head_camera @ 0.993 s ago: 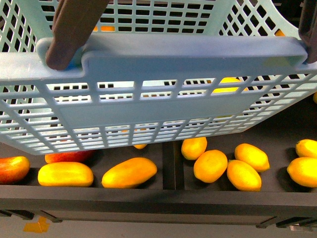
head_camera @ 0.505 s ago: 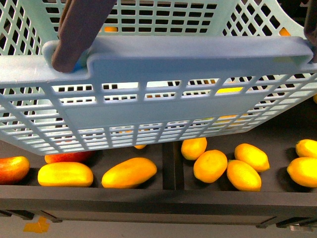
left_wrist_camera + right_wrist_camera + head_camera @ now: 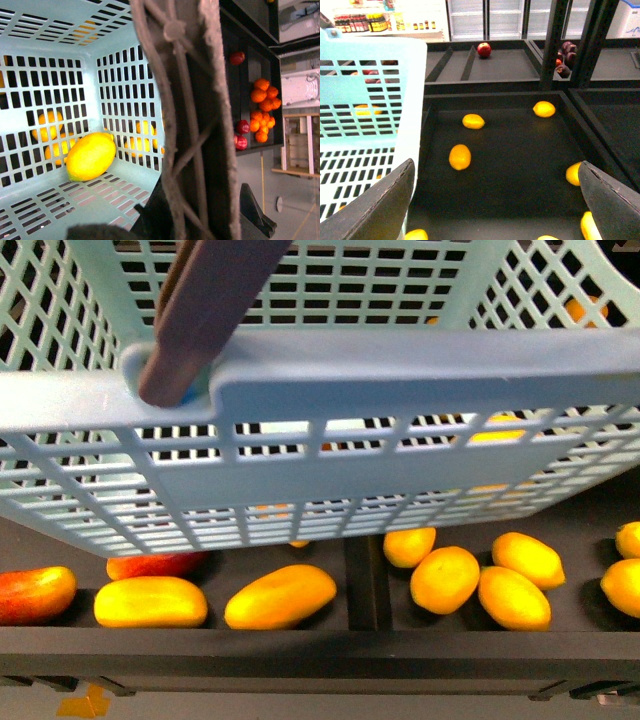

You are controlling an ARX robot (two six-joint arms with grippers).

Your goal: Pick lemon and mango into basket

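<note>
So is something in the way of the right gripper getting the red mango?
Likely the basket: it hangs right beside the open right gripper, and the red mango lies down below it.

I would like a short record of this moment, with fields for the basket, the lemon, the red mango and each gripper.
basket: turquoise, slotted, over the fruit bins in the front view
handle: brown, fills the middle of the left wrist view
lemon: inside the basket, lying on its floor near a corner
mango: red, outside the basket, at the far left of the bins
left gripper: shut on the handle
right gripper: open, empty, above a dark tray of small yellow fruits
</note>
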